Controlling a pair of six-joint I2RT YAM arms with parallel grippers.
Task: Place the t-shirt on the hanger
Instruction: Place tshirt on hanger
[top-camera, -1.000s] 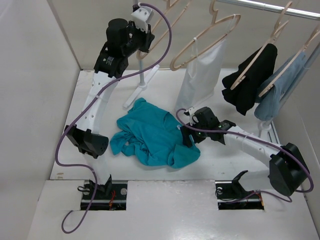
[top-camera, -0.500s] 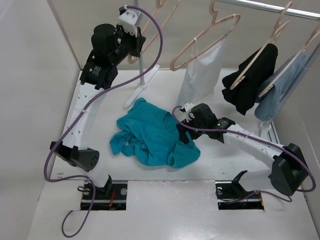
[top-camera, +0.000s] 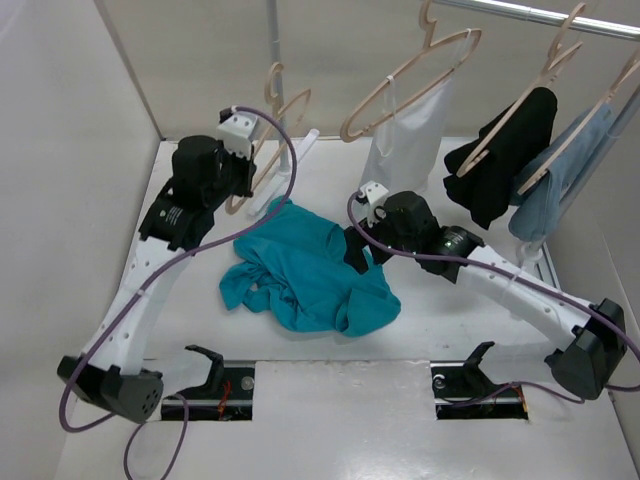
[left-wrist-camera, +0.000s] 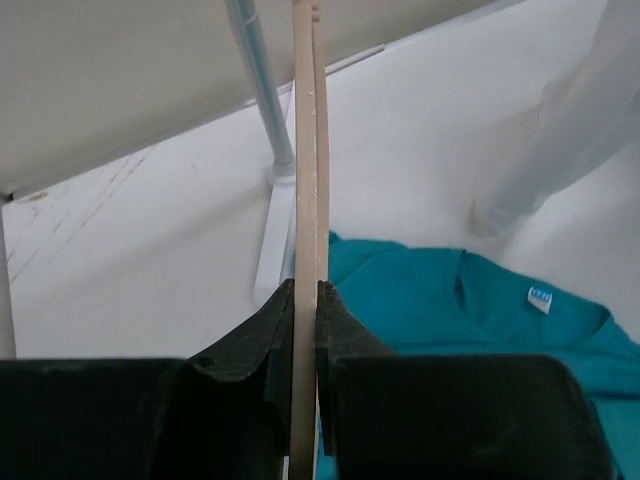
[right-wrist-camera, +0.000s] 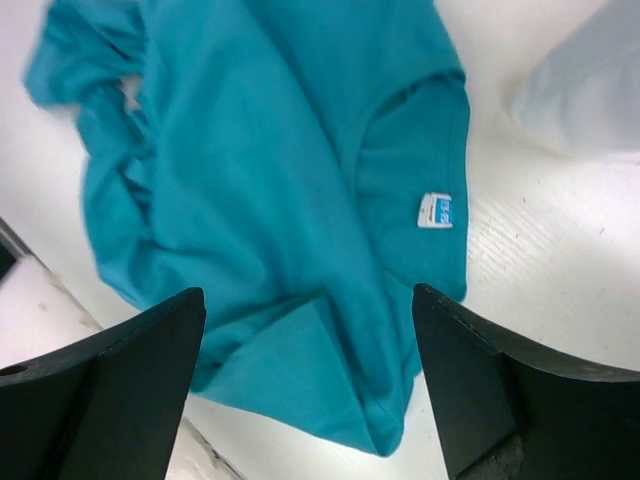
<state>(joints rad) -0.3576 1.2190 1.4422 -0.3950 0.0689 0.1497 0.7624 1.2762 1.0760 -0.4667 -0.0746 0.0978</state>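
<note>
The teal t-shirt (top-camera: 305, 270) lies crumpled on the white table, its white neck label (right-wrist-camera: 436, 210) facing up. It also shows in the left wrist view (left-wrist-camera: 470, 300). My left gripper (top-camera: 245, 170) is shut on the pale wooden hanger (top-camera: 272, 125), which it holds in the air just behind the shirt's far left edge; the hanger (left-wrist-camera: 308, 150) runs edge-on between the fingers. My right gripper (top-camera: 352, 250) is open and empty, hovering over the shirt's right part near the collar (right-wrist-camera: 410, 95).
A white sleeveless top (top-camera: 405, 140) hangs on a like hanger at the back. A black garment (top-camera: 500, 155) and a pale blue one (top-camera: 565, 175) hang at the right from the rail (top-camera: 540, 15). The rack's pole (left-wrist-camera: 258, 85) and foot stand behind the shirt.
My left arm has come down and to the left with the hanger, off the rail but still well above the table. My right gripper has moved left and back over the shirt.
</note>
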